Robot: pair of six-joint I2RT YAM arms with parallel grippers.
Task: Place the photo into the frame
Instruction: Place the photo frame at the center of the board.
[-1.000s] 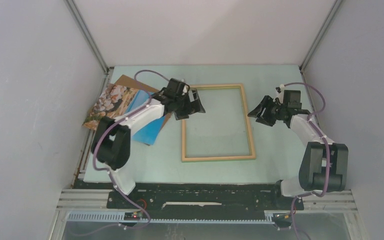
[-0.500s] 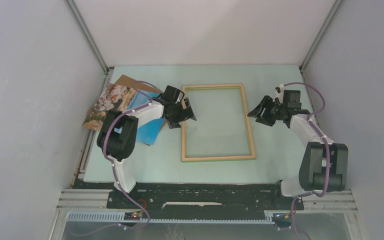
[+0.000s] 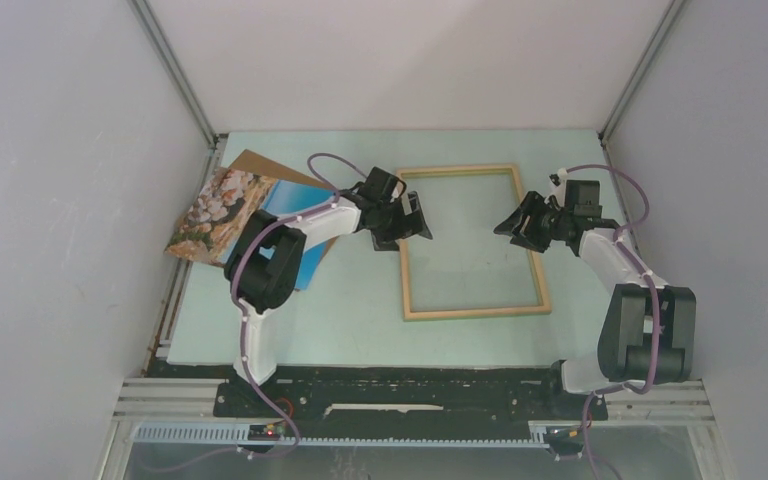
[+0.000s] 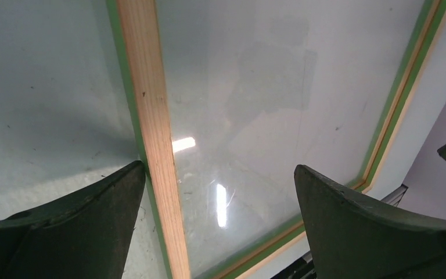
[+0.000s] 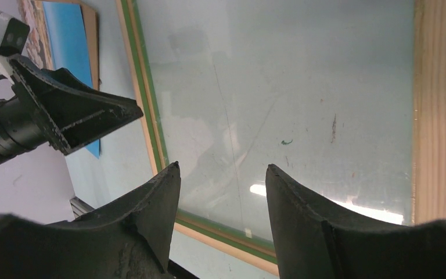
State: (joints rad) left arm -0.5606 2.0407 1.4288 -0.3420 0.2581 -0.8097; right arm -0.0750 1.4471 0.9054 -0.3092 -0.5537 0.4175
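The frame (image 3: 475, 312) lies flat, right of the table's centre, pale wood side up with green along its edges. My left gripper (image 3: 408, 232) is open wide over the frame's left rail (image 4: 151, 116), one finger (image 4: 69, 226) against the rail's outer edge and the other finger (image 4: 377, 232) over the clear pane. From the right side, my right gripper (image 3: 516, 232) hovers open above the pane (image 5: 302, 87) with nothing between its fingers (image 5: 145, 215). The photo (image 3: 222, 205), rocks and blue water face up, lies at the far left, touched by neither gripper.
A brown backing board (image 3: 256, 162) lies under the photo, by the left wall. The pale green table (image 3: 290, 320) is closed in by grey walls on three sides. Both arm bases stand at the near edge.
The frame has slid to the right across the table, and my left gripper has moved right with it along its left rail. The right arm has barely moved.
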